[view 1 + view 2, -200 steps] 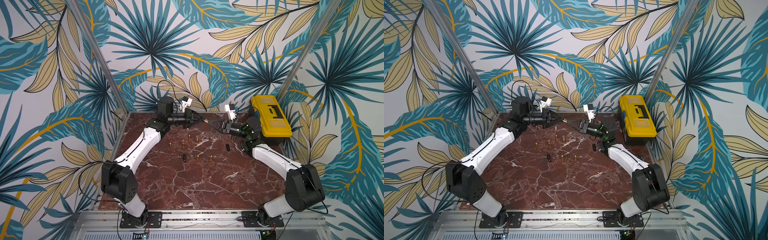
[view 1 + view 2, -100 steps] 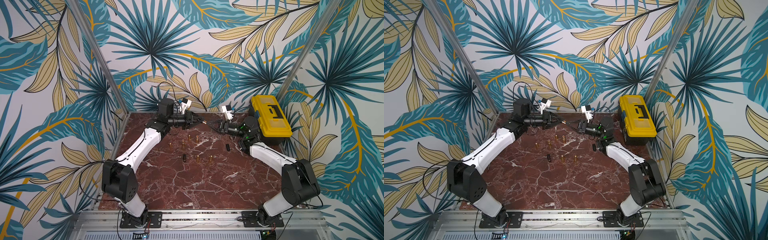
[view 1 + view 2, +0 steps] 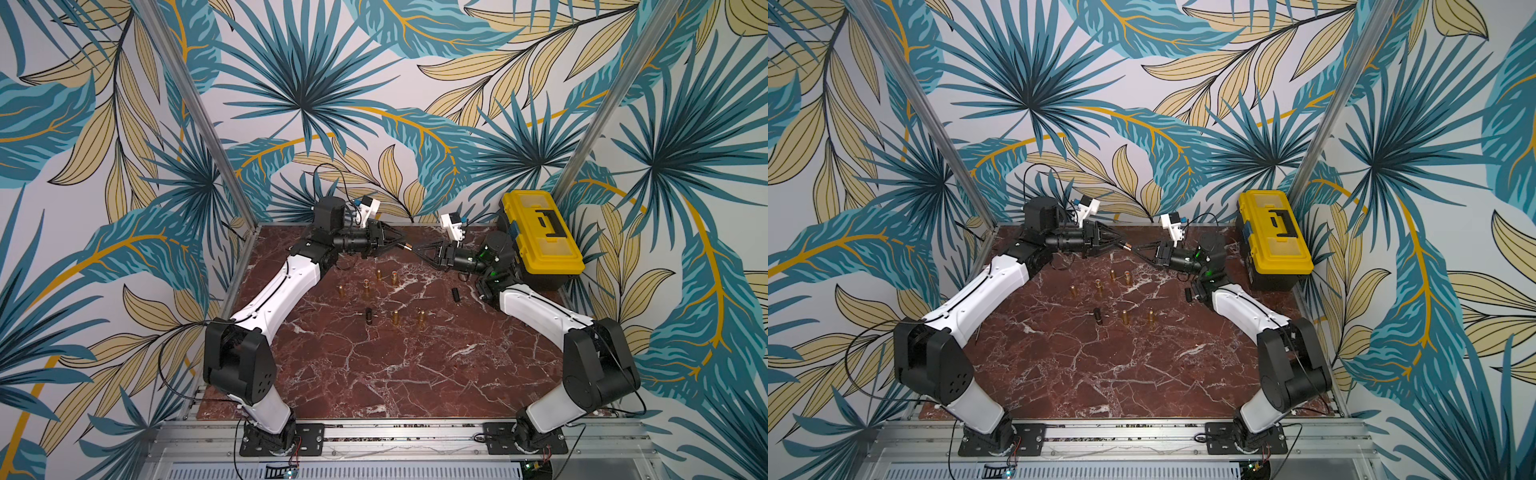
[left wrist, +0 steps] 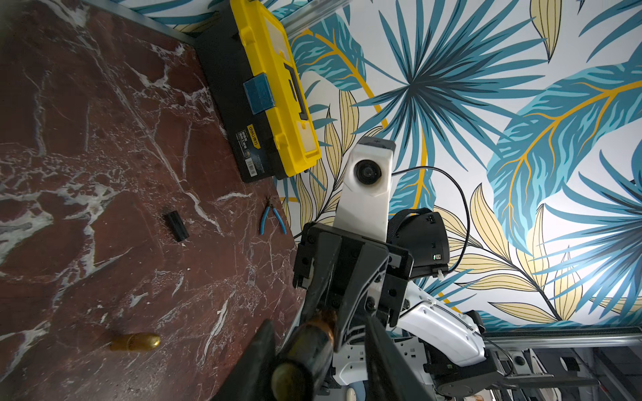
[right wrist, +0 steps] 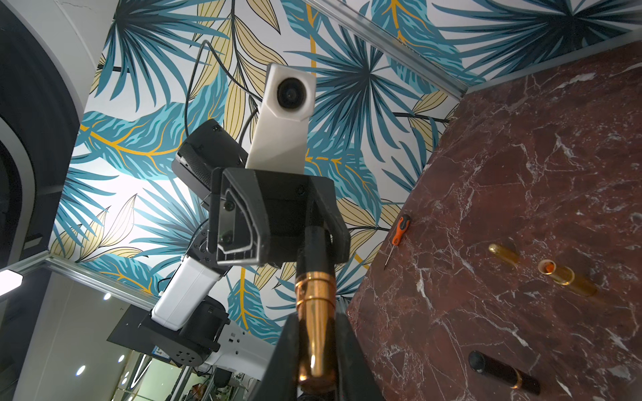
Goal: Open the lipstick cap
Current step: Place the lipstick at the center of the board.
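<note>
Back edge of bench (image 3: pixel 374 374), about midway along it. Both arms meet in the air there, end to end, with the lipstick (image 5: pixel 315 288) stretched between them, clear of the surface.

Right jaws: clenched on the gold body, seen plainly in the right wrist view.

Left jaws: standing either side of the black cap (image 4: pixel 309 347) but slack. In the left wrist view there is daylight between the cap and one finger, so no real hold on it.

Cap not yet off: in the right wrist view black meets the gold bands with no gap.

Step in hand, as I read it: a handover, with the left jaws letting go of the lipstick to the right.

Next move calls for the left jaws to open wider and back away from the black part, while the right carries the whole lipstick off.

Elsewhere: gold tubes (image 3: pixel 365 284) standing mid-bench, a short black tube (image 3: pixel 456 294) lying nearer the right edge, yellow toolbox (image 3: pixel 540 232) in the back right corner.
</note>
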Available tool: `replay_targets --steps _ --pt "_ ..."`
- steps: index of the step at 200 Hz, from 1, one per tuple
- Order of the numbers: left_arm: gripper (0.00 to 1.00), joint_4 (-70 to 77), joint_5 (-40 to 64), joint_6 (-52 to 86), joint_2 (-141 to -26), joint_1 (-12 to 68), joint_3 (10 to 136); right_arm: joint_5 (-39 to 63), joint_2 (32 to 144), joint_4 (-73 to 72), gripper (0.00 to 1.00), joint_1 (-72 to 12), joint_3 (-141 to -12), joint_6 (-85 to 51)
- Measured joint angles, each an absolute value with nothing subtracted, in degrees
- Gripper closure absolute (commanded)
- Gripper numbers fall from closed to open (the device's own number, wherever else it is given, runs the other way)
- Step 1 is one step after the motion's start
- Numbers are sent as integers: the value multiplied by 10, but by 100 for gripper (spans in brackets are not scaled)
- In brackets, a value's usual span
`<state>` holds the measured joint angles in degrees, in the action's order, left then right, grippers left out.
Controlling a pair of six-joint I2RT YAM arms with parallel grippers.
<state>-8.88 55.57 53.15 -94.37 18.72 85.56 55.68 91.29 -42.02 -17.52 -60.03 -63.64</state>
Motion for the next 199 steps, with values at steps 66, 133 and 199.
replay_targets --steps 66,133,199 --pt "55 -84 542 522 -920 133 827 548 909 -1 87 -133 -743 -390" --pt "54 -133 502 462 -904 133 791 426 951 373 87 -124 -941 -157" --pt "53 -367 319 290 -972 172 969 307 1023 520 87 -124 -981 -82"
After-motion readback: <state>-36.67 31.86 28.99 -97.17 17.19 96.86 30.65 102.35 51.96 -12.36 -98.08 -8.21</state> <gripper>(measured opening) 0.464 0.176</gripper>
